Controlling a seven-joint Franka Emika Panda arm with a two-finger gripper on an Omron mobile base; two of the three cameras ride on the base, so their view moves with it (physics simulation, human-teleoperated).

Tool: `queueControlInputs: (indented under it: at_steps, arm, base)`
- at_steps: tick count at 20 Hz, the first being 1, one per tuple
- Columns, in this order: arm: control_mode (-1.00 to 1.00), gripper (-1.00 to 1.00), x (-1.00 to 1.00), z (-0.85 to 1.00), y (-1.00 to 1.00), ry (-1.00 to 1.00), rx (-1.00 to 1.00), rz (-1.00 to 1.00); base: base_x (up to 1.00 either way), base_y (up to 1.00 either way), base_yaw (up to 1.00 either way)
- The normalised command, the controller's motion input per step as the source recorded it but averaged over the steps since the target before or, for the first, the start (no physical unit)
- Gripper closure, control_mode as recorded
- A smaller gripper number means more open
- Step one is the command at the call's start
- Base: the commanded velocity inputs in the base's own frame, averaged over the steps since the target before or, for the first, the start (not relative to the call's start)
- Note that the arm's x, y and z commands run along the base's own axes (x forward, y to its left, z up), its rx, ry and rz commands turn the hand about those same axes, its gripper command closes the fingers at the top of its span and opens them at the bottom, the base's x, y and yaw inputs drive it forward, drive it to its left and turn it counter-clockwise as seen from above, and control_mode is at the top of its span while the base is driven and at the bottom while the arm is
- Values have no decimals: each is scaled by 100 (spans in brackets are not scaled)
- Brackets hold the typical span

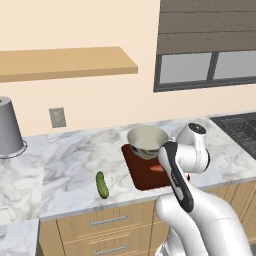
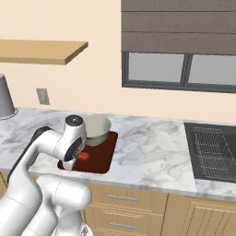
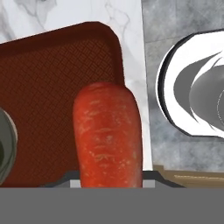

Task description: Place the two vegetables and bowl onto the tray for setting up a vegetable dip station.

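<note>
The white arm rises from the base, bends at the elbow and folds forward so that its wrist hangs over the tray, a dark reddish-brown rectangle lying on the marble counter near the front edge. The hand points down toward the tray's near half. The gripper is closed on the carrot, which stands out from between the finger tips in the hand view, its blunt orange-red end over the tray's textured floor, close to a rounded corner; in the left base view the carrot shows as a small orange sliver beside the wrist, just above the tray. The bowl, greyish-green outside and cream inside, sits on the far end of the tray. The cucumber, short and dark green, lies on the counter to the left of the tray, apart from it. A grey paper towel roll stands far to the left on the counter.
</note>
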Motion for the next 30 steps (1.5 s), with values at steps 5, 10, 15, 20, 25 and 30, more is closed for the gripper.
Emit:
queueControlInputs:
  at_steps: [5,10,15,20,25,30]
  arm:
    - [-100,100,3,-19,-3,0,0,0]
    - [-100,100,6,-19,0,0,0,0]
    - [-100,100,9,-18,0,0,0,0]
    - [-100,100,10,-17,0,0,0,0]
    - [-100,100,11,-15,0,0,0,0]
    - [-100,100,11,-14,0,0,0,0]
  base:
    - [0,0,0]
    - [0,0,0]
    - [0,0,0]
    - [0,0,0]
    - [0,0,0]
    - [0,0,0]
